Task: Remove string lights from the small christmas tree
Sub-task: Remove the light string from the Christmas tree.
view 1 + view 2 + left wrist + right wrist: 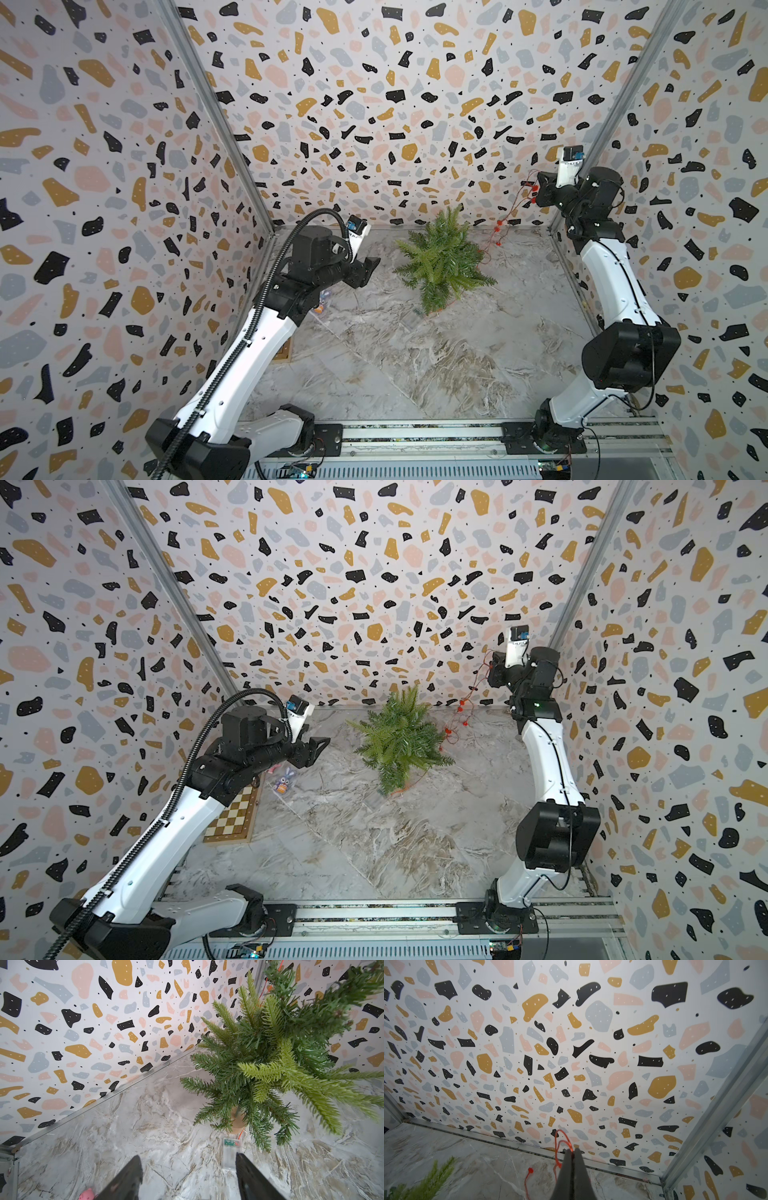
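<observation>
The small christmas tree [442, 257] [399, 737] stands upright near the back wall, green and drooping, on a small wooden base. The string lights [498, 226] [461, 707] run as a red wire with red beads from the tree's right side up to my right gripper [537, 192] [491, 672]. That gripper is held high by the back right corner and is shut on the wire [560, 1142]. The lights' clear box [231, 1153] lies on the floor by the tree's base. My left gripper [370, 268] [188, 1157] hovers left of the tree, open and empty.
A chessboard [232, 816] lies at the left wall under my left arm. A small bunny toy [284, 781] lies on the marble floor beside it, and something pink [86, 1194] shows by the left fingers. Patterned walls enclose the back and both sides.
</observation>
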